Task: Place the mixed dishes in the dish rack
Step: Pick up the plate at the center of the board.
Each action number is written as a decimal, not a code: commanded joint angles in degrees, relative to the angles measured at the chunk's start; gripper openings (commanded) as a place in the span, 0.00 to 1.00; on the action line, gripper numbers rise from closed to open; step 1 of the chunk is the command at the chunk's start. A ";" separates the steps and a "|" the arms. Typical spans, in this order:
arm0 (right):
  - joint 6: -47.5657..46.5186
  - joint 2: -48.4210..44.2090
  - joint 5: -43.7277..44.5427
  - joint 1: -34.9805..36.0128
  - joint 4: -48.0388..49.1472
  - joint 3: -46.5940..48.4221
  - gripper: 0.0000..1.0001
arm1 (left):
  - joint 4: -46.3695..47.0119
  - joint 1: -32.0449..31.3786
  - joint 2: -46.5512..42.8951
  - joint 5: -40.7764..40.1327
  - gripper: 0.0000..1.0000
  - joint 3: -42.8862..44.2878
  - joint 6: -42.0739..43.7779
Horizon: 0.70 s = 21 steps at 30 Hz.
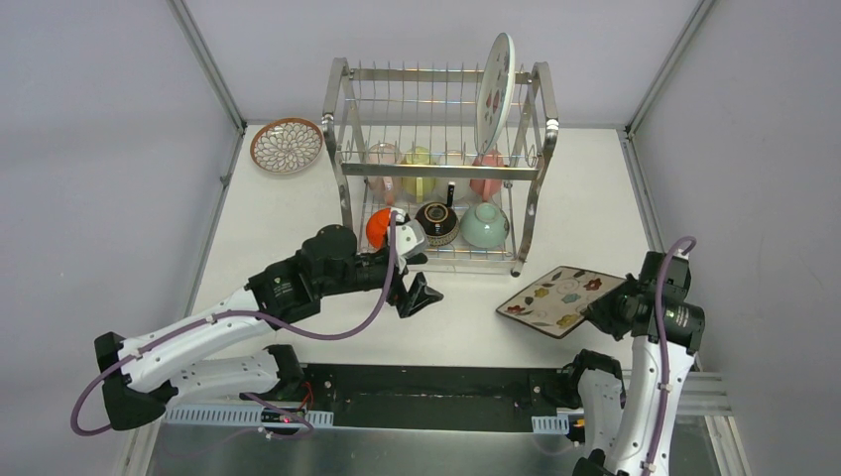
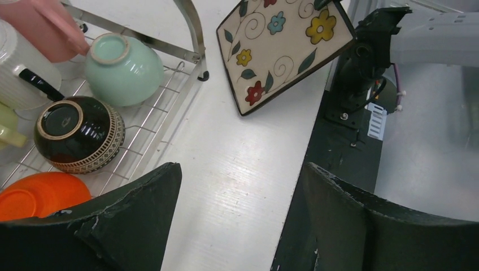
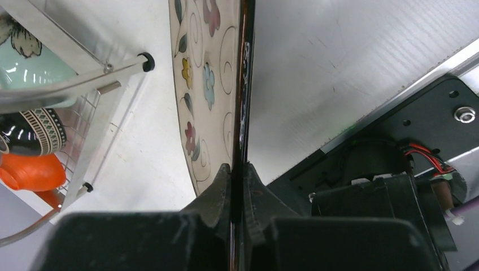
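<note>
Top external view: the petal plate lies on the worktop at far left, beside the dish rack. The left tool, fingers apart and holding nothing, hovers just near of the rack's lower tier, where the orange bowl, brown bowl and mint bowl sit bottoms-up. A white plate stands upright in the upper slots. The right tool is clamped on the tilted square floral plate, near-right of the rack.
</note>
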 commanded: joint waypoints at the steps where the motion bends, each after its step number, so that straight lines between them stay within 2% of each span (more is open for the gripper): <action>1: -1.19 -1.65 -2.87 1.44 -0.63 7.47 0.00 | 5.90 -2.72 0.76 2.10 0.81 0.43 -0.09; 8: -3.07 -3.10 -8.15 2.80 -1.74 7.64 0.00 | 15.45 -8.80 3.80 0.50 0.77 -3.96 0.46; 17: -4.15 -7.95 -20.15 3.88 -0.37 3.55 0.00 | 30.13 -17.51 11.30 -2.14 0.74 -10.03 6.78; 21: -5.36 -8.79 -21.67 4.60 -1.98 6.11 0.00 | 30.28 -18.01 13.18 -3.06 0.74 -8.67 6.29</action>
